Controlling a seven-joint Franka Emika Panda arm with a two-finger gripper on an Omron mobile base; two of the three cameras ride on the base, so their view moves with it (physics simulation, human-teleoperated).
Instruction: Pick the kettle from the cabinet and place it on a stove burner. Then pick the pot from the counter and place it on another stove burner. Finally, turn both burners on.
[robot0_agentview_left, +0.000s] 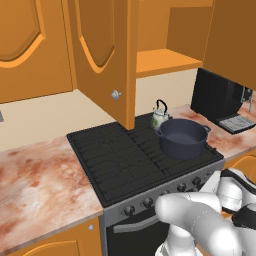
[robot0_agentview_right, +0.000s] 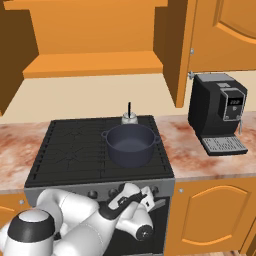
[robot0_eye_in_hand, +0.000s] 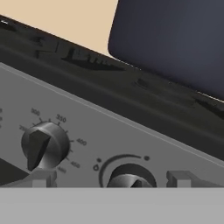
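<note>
On the black stove top (robot0_agentview_left: 120, 160), you are seeing the dark pot (robot0_agentview_left: 183, 137) sitting on the front burner at the side nearest the coffee machine (robot0_agentview_right: 218, 111). Right behind it, the little white kettle (robot0_agentview_left: 160, 116) with the green leaves is standing on the back burner, and its thin black handle is sticking up over the pot's rim. Both are standing upright, and the two are very close, though you cannot tell if they are touching. Up above, the orange cabinet (robot0_agentview_left: 165, 30) is standing open, with its door (robot0_agentview_left: 107, 55) swung out over the stove and its shelf (robot0_agentview_right: 95, 64) showing. Down at the front of the stove, your hand (robot0_eye_in_hand: 111, 181) is pointing at the grey knob panel (robot0_eye_in_hand: 100, 135), and its two fingers are standing wide apart. One round knob (robot0_eye_in_hand: 127, 177) is sitting right between the fingertips (robot0_eye_in_hand: 41, 179), but you cannot tell if they are touching it. Another knob (robot0_eye_in_hand: 43, 146) with numbers around it is sitting just off to one side. From the hand's camera, the pot's dark side is sitting above the panel. Marbled red and cream counter (robot0_agentview_left: 35, 190) is lying on both sides of the stove.
</note>
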